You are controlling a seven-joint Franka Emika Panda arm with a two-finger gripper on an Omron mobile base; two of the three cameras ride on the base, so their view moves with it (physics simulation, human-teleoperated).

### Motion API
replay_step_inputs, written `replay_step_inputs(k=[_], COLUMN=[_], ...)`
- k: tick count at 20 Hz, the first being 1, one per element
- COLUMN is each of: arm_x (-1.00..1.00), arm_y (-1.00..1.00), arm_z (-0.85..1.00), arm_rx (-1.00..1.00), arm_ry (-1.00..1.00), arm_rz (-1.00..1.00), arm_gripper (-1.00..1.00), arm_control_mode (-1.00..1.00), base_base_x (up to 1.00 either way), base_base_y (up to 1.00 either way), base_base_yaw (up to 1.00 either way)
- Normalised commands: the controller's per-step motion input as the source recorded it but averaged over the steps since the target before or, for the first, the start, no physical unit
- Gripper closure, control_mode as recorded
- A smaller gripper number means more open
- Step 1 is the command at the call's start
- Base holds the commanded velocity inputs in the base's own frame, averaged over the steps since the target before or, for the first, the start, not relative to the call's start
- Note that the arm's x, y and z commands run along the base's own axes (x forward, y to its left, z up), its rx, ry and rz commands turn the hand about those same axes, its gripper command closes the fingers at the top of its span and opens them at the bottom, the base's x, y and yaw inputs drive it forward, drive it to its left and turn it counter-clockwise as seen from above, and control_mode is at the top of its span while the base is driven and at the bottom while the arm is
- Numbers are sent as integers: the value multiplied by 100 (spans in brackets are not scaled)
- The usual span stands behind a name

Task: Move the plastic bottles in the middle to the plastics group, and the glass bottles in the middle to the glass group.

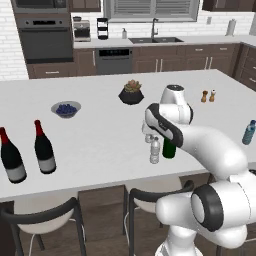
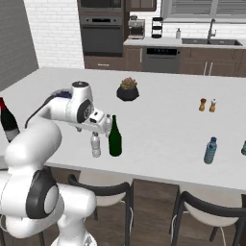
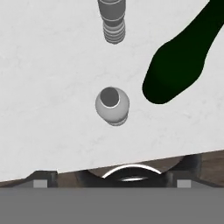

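Claw (image 2: 97, 129) hangs above a clear water bottle (image 3: 112, 104) standing near the desk's (image 1: 100, 145) front edge, green glass bottle (image 2: 115, 137) just beside it. A second clear bottle (image 3: 112, 19) stands farther in. Finger spread: cannot tell. Two wine bottles (image 1: 44, 148) stand far left; teal-blue bottle (image 2: 210, 151) far right.

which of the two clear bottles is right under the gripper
The clear water bottle seen cap-on from above, centred in the hand view; the second clear bottle stands farther off.
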Motion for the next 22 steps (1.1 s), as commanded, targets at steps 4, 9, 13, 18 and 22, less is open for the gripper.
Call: replay_step_inputs(k=[4,9,13,18,22], arm_x=[23,22,28,25,11], arm_y=[1,-4,-5,0,0], arm_z=[-39,-28,-23,-10,-17], arm_rx=[0,0,0,0,0], arm_ry=[0,0,0,0,0], arm_rz=[-11,-7,0,0,0], arm_gripper=[-100,-100,-100,-100,-100], arm_control_mode=[-100,-100,-100,-100,-100], base_base_x=[0,0,0,0,0], base_base_y=[0,0,0,0,0], base_base_yaw=[0,0,0,0,0])
